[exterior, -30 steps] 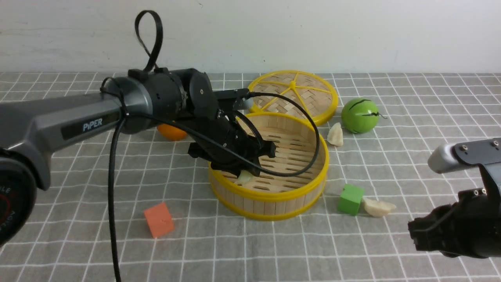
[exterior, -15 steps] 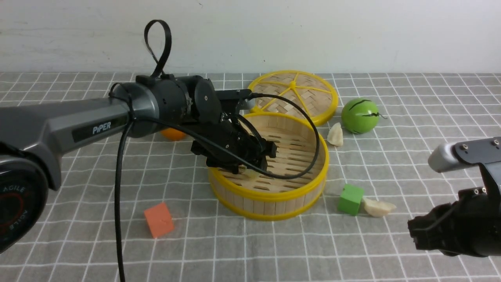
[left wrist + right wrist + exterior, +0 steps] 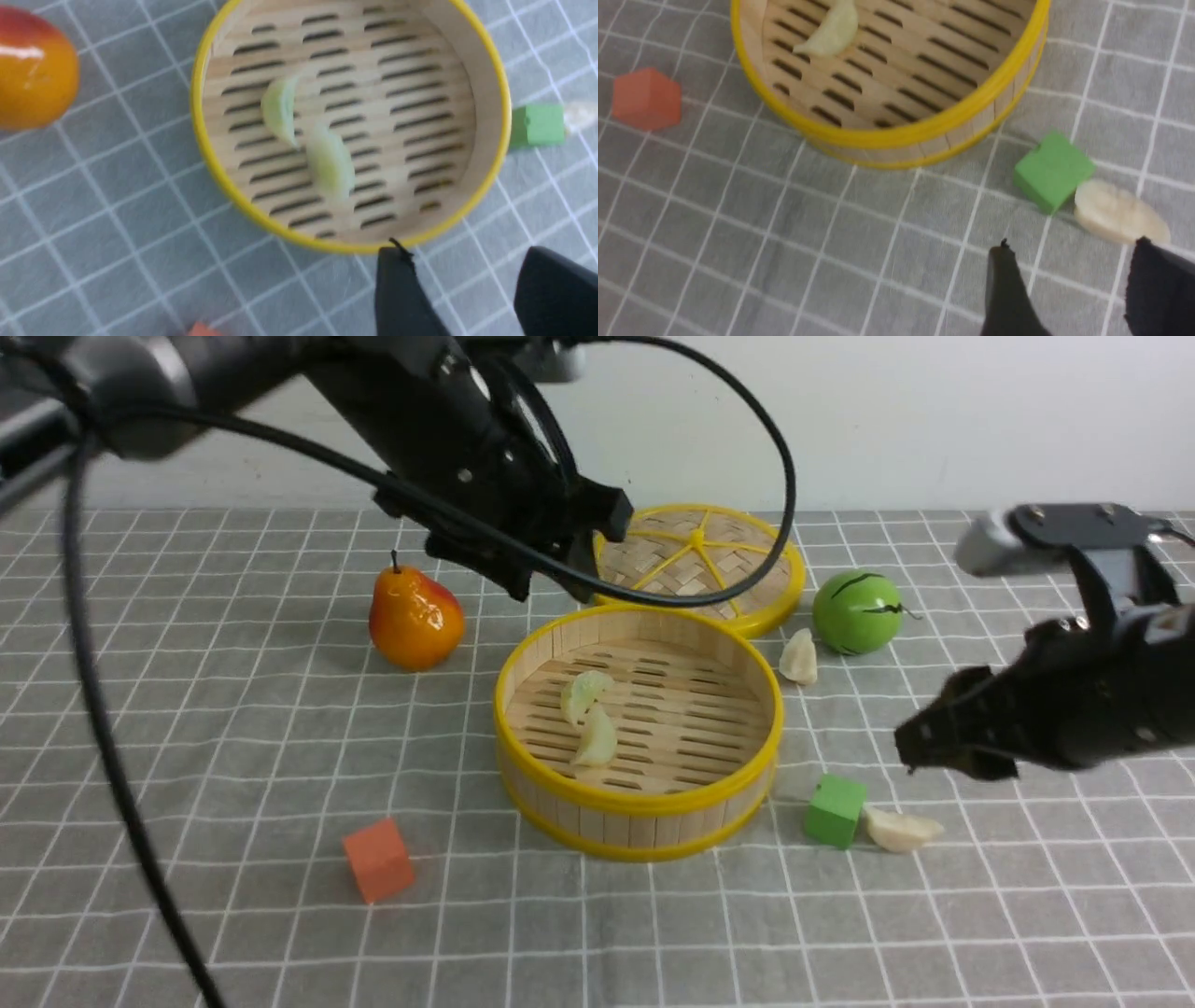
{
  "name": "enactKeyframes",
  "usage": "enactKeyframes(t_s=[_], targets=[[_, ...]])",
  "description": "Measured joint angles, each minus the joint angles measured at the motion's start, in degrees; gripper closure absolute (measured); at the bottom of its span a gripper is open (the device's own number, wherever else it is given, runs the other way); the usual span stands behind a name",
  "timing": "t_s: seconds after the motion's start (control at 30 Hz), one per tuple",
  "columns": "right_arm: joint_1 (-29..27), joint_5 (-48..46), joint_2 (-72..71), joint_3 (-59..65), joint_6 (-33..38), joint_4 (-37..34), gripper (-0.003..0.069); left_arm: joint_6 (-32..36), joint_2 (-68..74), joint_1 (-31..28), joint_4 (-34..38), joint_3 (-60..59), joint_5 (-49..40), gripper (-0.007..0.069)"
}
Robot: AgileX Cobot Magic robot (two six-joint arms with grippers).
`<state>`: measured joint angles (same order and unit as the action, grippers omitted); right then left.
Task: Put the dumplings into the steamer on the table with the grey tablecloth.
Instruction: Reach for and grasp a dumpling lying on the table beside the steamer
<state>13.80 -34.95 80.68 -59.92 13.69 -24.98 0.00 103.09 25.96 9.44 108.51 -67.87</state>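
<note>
— Two cream pleated dumplings on grey checked cloth; nearer one just beside green cube.
— Steamer?
— Round bamboo, yellow rims; two pale-green crescents touching on slatted floor. Other cream one just past right rim.
— Jaws?
— Right gripper spread, empty, near green cube; left gripper likewise, high by lid.

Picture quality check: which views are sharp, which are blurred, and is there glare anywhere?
Front view: sharp and evenly lit, with a small glare spot on the pear. Left wrist view: motion-blurred, the dumplings and the slats of the steamer smeared. Right wrist view: slightly soft, the green cube still readable.
</note>
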Motion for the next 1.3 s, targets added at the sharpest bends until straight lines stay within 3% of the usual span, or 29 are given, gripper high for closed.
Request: enactKeyframes(t_s=[0.03, 0.07, 0.1, 0.17, 0.3, 0.67, 0.9, 0.93, 1.03, 1.3], targets=[[0.0, 0.0, 0.6, -0.4, 0.0, 0.0, 0.029, 0.0, 0.0, 0.0, 0.0, 0.0, 0.0, 0.0314], [-0.1, 2.1, 5.3, -3.8, -1.7, 0.0, 0.0274, 0.0, -3.5, 0.0, -0.8, -0.5, -2.1, 0.0389], [-0.1, 2.7, 5.9, -4.3, -2.3, 0.0, 0.0271, 0.0, -4.4, 0.0, -0.9, -0.7, -2.2, 0.0399], [-1.1, 6.4, 14.6, -11.1, -4.8, -0.1, 0.0263, 0.0, -11.5, 0.0, -1.2, -4.2, -3.3, 0.0522], [-3.5, 7.4, 26.8, -21.6, -6.8, -0.1, 0.0261, 0.0, -23.1, 0.0, -1.5, -11.5, -3.4, 0.0639], [-5.1, 4.0, 49.1, -44.5, -6.9, -0.1, 0.0261, -1.0, -51.0, 0.0, -13.8, -45.1, -1.9, 0.0638], [-5.1, 5.6, 53.7, -47.2, -6.9, 3.5, 0.0305, -10.1, -63.4, 0.0, -24.1, -63.6, 9.3, 0.0638], [-5.1, 5.5, 53.8, -47.5, -7.0, 4.7, 0.0347, -12.3, -66.6, 0.0, -25.9, -67.5, 12.2, 0.0638], [-5.1, 4.6, 53.8, -47.8, -7.1, 5.2, 0.0414, -15.0, -70.6, 0.0, -27.9, -72.0, 15.8, 0.0638], [-5.1, -6.2, 51.6, -52.1, -6.8, 6.8, 0.0415, -16.3, -74.5, 0.0, -28.8, -79.7, 22.8, 0.0638]])
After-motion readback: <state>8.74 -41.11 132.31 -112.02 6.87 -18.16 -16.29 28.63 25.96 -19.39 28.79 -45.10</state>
